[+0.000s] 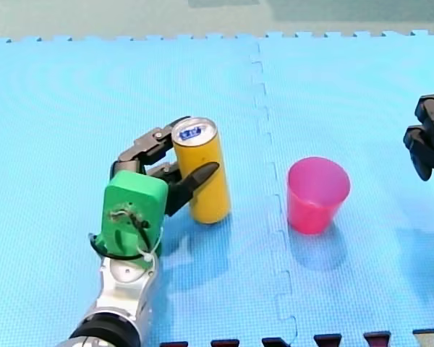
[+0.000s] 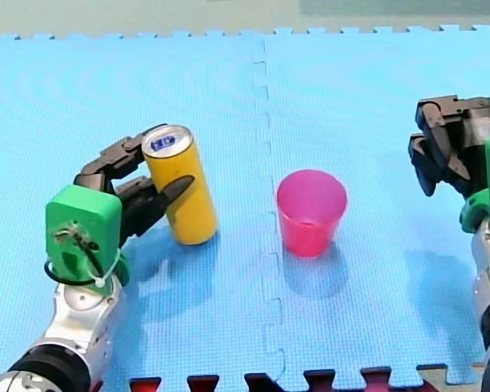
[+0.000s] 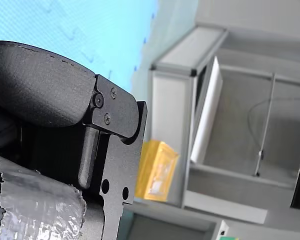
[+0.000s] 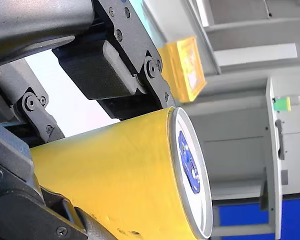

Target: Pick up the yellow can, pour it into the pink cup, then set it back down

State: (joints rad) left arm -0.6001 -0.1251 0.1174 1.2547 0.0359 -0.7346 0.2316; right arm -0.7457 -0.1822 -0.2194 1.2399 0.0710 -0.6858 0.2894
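Note:
The yellow can (image 1: 205, 173) with a blue-marked silver top stands left of centre on the blue mat, leaning slightly left. My left hand (image 1: 175, 168) is shut on it, with fingers behind its upper part and the thumb across its front. Its base is at mat level, and the shadow starts right at it. The second wrist view shows the same can (image 4: 115, 175) between the black fingers (image 4: 97, 75) of this hand. The pink cup (image 1: 317, 194) stands upright to the can's right, about a can's height away. My right hand (image 2: 449, 143) hovers at the right edge, right of the cup.
Blue foam mat (image 1: 333, 94) tiles cover the work surface, with a jagged seam (image 1: 264, 108) running between can and cup. Dark red tile edges (image 2: 310, 382) line the near side. The first wrist view shows a black finger (image 3: 65, 95), with shelving (image 3: 230, 125) behind.

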